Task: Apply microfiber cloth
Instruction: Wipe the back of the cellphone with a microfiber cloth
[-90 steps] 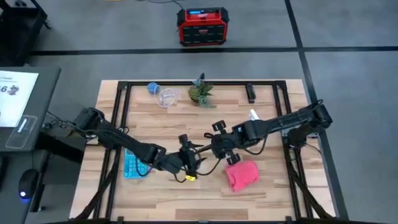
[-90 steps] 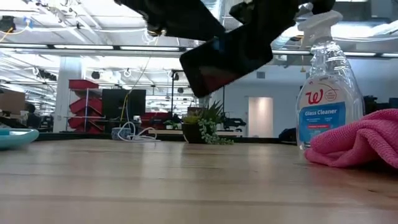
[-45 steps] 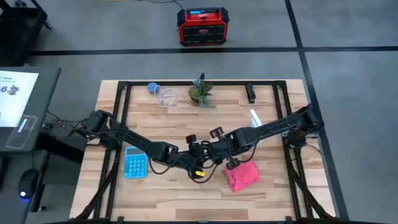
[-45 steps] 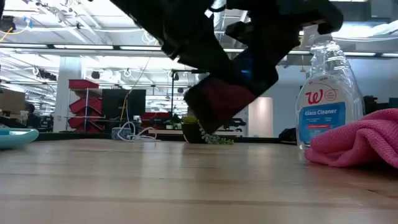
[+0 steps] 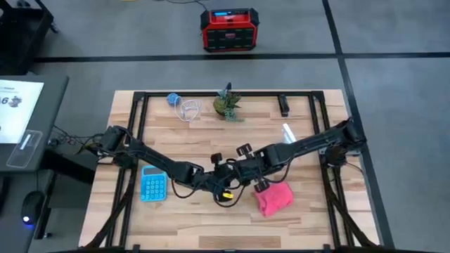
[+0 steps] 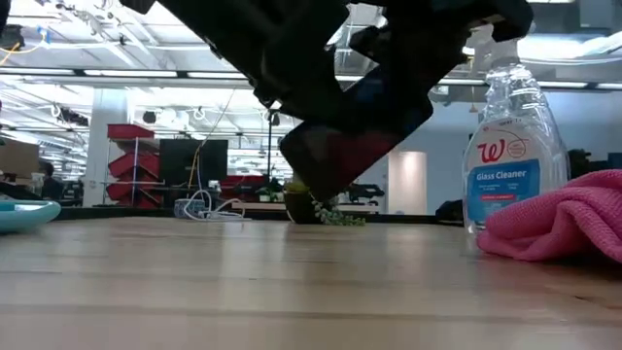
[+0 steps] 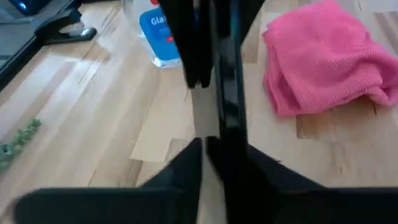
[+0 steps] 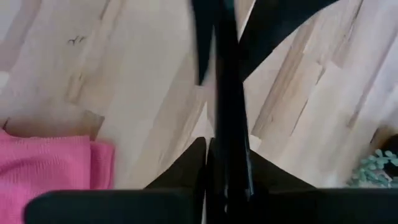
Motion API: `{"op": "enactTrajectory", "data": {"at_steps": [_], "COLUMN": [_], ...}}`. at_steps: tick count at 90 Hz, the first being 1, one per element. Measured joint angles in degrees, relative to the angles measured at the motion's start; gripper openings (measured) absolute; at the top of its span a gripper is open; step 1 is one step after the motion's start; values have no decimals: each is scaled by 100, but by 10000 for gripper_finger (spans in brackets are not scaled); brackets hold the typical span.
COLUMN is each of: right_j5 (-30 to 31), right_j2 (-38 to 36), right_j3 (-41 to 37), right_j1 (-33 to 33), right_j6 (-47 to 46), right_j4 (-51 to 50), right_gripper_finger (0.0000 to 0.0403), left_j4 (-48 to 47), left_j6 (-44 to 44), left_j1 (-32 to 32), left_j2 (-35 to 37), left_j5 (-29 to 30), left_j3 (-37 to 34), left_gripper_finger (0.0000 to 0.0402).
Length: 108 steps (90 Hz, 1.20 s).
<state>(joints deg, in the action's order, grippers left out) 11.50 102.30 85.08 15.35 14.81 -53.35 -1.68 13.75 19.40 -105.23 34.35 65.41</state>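
From my station I saw both arms reaching toward the middle of the wooden surface (image 5: 176, 144), meeting just above it. The left gripper (image 5: 219, 184) and the right gripper (image 5: 235, 172) each had their jaws clenched on the same black phone (image 7: 227, 93), which was held edge-on between them and clear of the surface in the low view. The microfiber cloth (image 5: 273, 198) lay crumpled on the surface just beside the right gripper, toward the front edge, untouched by either arm. A glass cleaner bottle (image 6: 512, 146) stood upright behind the cloth. The light blue calculator (image 5: 152, 185) rested flat near the left arm, well apart from the cloth. A small potted plant (image 5: 227, 104) sat at the far side of the surface, with a coil of cable (image 5: 184, 107) near it.
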Motion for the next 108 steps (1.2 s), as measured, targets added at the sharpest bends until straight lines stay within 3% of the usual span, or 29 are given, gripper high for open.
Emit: {"op": "enactTrajectory", "data": {"at_steps": [22, 36, 62, 77, 89, 108], "right_j5": [-5, -4, 16, 37, 40, 57], "right_j2": [-13, -15, -402, -650, -761, -761], "right_j3": [9, -35, -509, -665, -682, -684], "right_j1": [-50, 0, 559, 916, 1147, 1366], "right_j6": [-570, -1220, -1998, -2391, -2540, -2551], "right_j4": [-641, -1156, -1325, -1184, -1001, -834], "right_gripper_finger": [114, 119, 120, 120, 120, 121], "left_j4": [-1123, -944, 1832, 3495, 3670, 3605], "left_j6": [1507, 2773, 4688, 5839, 6479, 6414], "left_j1": [107, 270, 564, 570, 573, 517], "left_j2": [-9, 121, 955, 886, 726, 645], "left_j5": [286, 468, 323, 397, 602, 613], "left_j3": [-44, -574, -2629, -3669, -3831, -3739], "left_gripper_finger": [5, 4, 2, 2, 7, 22]}}
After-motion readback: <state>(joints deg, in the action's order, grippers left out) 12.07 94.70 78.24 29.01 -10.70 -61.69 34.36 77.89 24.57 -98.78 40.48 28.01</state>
